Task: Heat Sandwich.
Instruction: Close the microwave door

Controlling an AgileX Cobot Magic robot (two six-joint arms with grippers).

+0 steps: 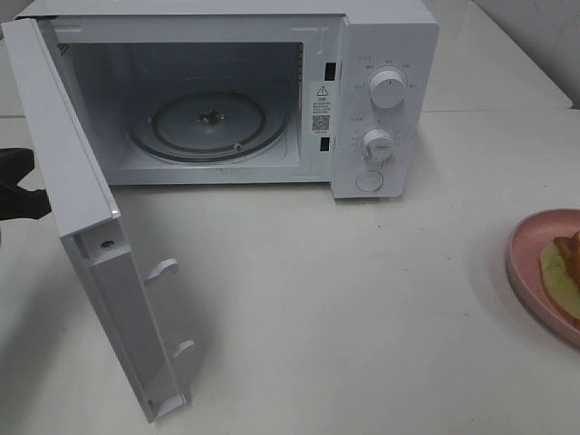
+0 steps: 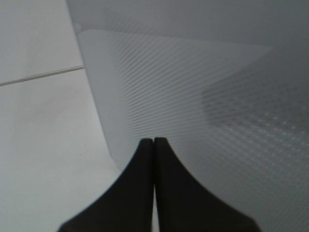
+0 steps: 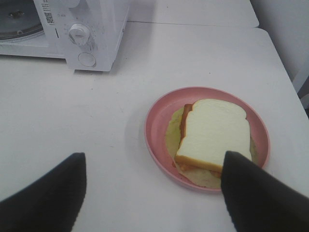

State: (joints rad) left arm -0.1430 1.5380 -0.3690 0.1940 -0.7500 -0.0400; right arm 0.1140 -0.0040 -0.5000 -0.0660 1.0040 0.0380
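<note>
From right wrist: sandwich (image 3: 215, 140) bread-topped, whole.

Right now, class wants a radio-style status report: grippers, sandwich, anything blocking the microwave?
Left gripper shut, at the open microwave door. Right gripper open, empty, above the sandwich on its pink plate. Microwave cavity open, path unobstructed.

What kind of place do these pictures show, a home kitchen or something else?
Probably a kitchen-like test setup rather than a real home kitchen. A white microwave stands with its door open on a plain white table, and a sandwich waits on a pink plate. Nothing else domestic is visible.
</note>
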